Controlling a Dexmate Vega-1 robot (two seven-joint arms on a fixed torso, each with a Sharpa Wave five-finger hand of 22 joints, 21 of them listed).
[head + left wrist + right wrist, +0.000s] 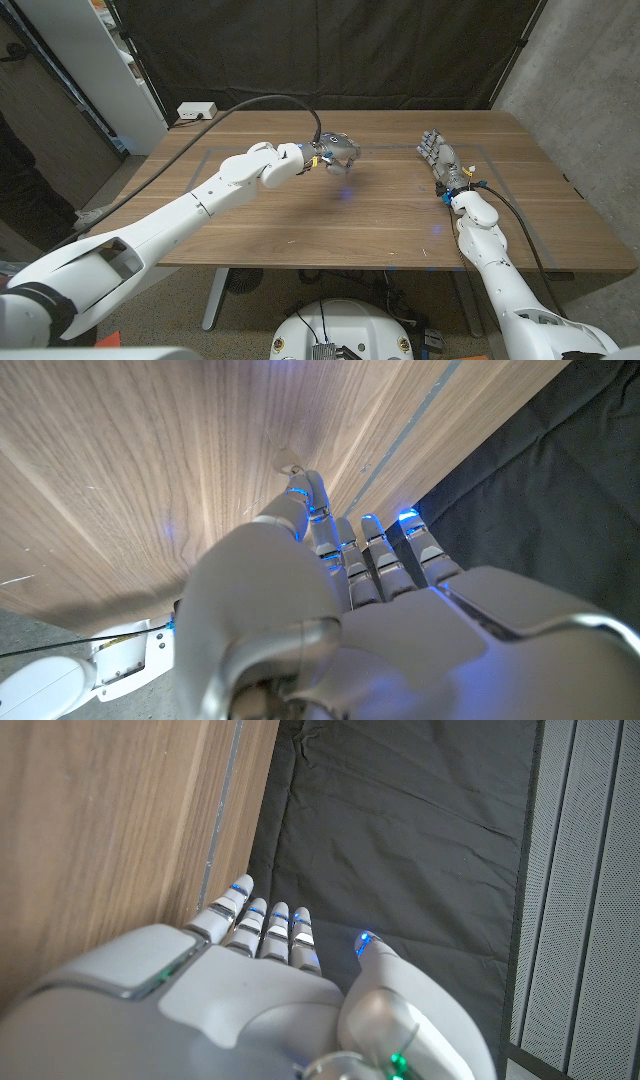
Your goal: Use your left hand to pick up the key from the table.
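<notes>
My left hand [338, 152] hovers over the middle of the wooden table [300, 215], fingers curled in, with its shadow on the wood below it. In the left wrist view a small pale bit of the key [289, 461] sticks out past the tips of the thumb and a finger [303, 500] that pinch it; the rest of the key is hidden by the hand [330, 590]. My right hand [441, 160] stays at the table's right side with its fingers straight and together, holding nothing. The right wrist view shows its fingers [262, 925] stretched toward the table's far edge.
A white power strip [197, 110] lies at the table's back left corner. A black cable runs from my left hand back to my left shoulder. A black curtain [330, 50] hangs behind the table. A white shelf unit [75, 60] stands at the left. Thin tape lines [215, 148] mark the tabletop.
</notes>
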